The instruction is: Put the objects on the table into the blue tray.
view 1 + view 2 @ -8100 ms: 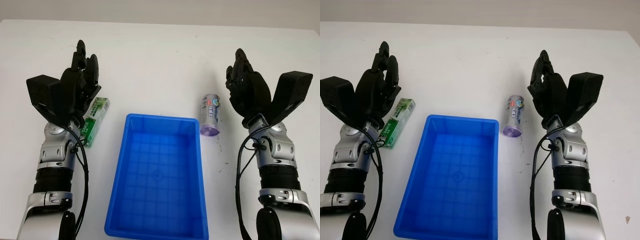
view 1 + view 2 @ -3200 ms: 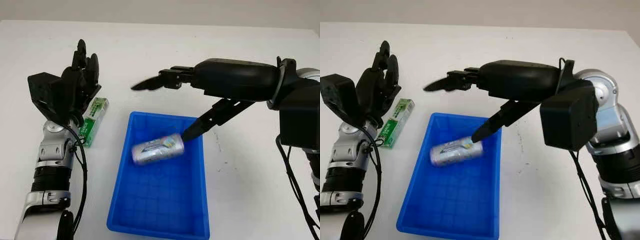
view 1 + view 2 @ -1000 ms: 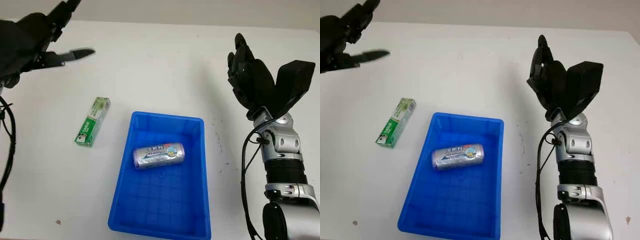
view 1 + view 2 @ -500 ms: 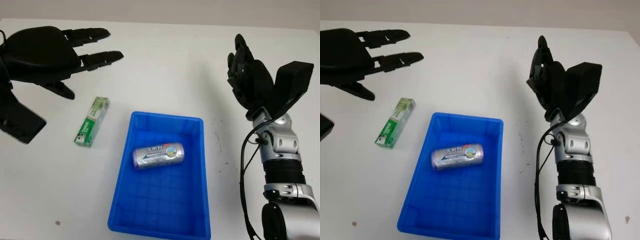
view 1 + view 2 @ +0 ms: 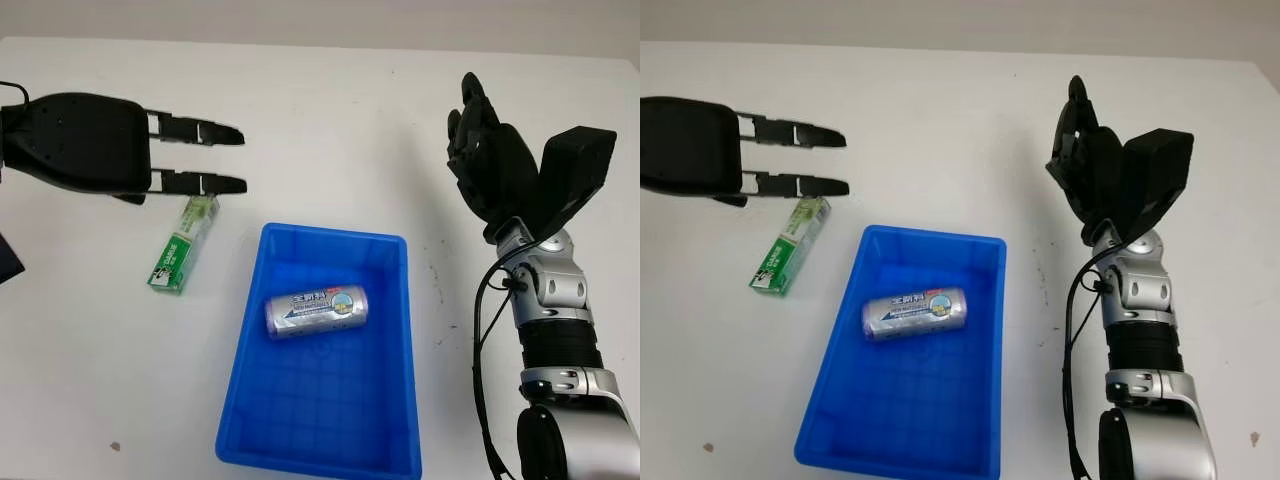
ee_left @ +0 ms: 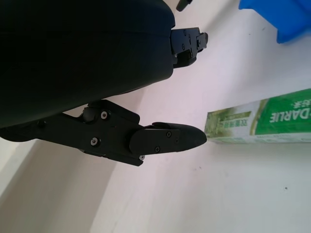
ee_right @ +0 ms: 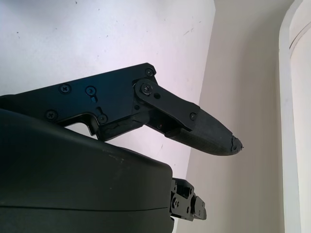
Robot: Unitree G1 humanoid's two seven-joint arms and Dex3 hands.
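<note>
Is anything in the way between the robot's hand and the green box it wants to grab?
No. The left hand is open above the far end of the green box, with only bare table around it. The blue tray sits off to the side.

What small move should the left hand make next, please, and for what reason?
Probably lower the open left hand onto the green box and close on it. The can already lies in the blue tray, while the box lies on the table, just under the left fingers. The right hand is raised, holding nothing.
</note>
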